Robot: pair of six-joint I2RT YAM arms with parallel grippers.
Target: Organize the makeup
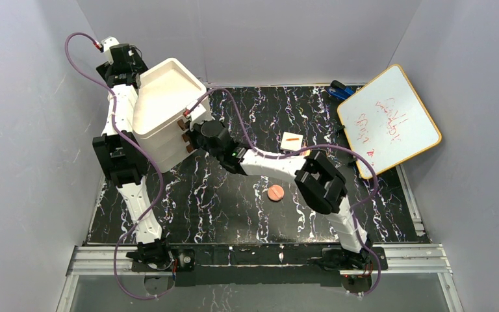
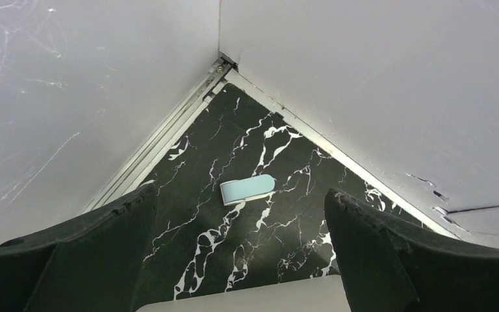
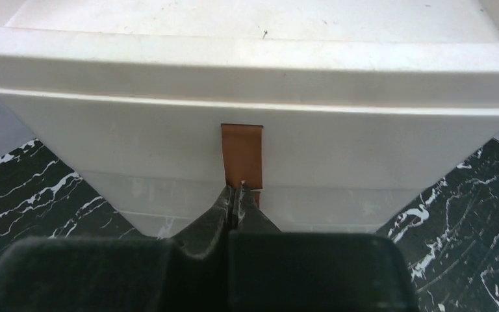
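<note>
A round copper-brown disc [image 1: 275,192] lies flat on the worktop [image 1: 221,208]. A white square brown-striped palette [image 1: 291,141] lies at its one o'clock.

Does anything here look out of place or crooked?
The whiteboard lies askew at the right, its corner past the edge of the table. A small pale-blue piece lies alone in a far table corner.

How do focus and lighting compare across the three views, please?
Top external: evenly lit, sharp throughout. Left wrist: marbled table crisp, left fingers dark and soft. Right wrist: white drawer box bright and low-contrast, brown tab sharp, right fingers a dark blur.
</note>
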